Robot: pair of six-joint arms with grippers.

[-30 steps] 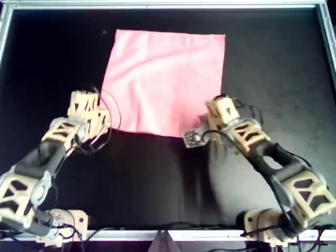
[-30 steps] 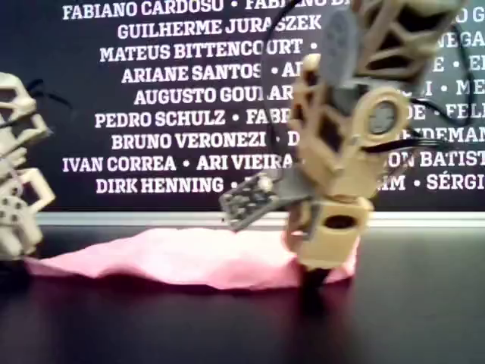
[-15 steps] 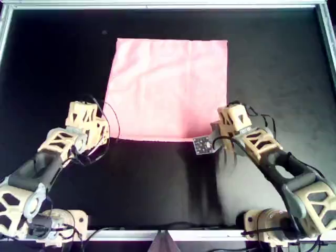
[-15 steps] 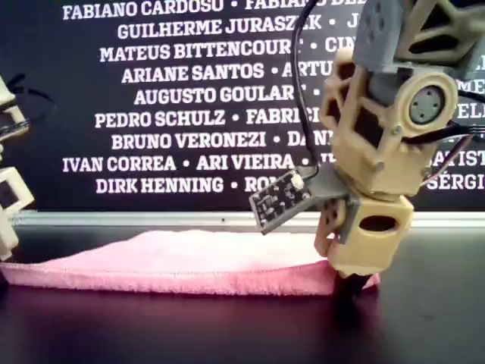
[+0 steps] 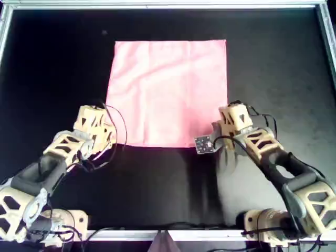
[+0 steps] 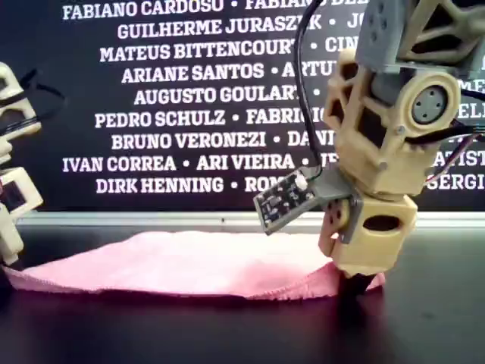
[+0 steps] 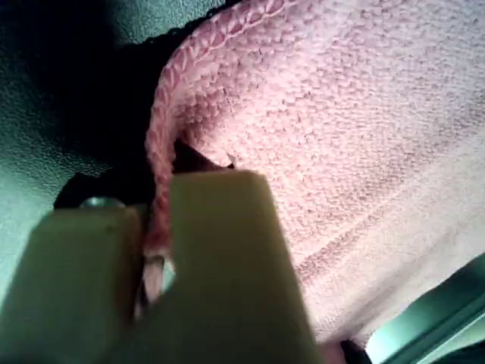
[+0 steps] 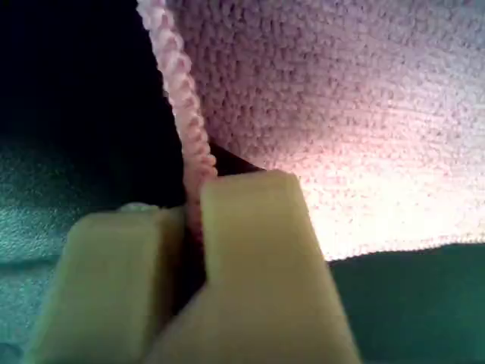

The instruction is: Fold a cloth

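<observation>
Lying spread on the matte black bench [image 5: 52,63], the plain light pink thin fabric cloth [image 5: 168,89] sits nearer the far edge than the near one, about midway between the side edges. In the overhead view, one tan arm [image 5: 63,149] reaches the cloth's near left corner and another tan arm [image 5: 262,149] its near right corner; I cannot tell which is which. My first gripper [image 7: 155,227] is clamped on the cloth's stitched hem [image 7: 163,114]. My second gripper [image 8: 193,220] likewise pinches the hem [image 8: 178,83] between closed jaws.
</observation>
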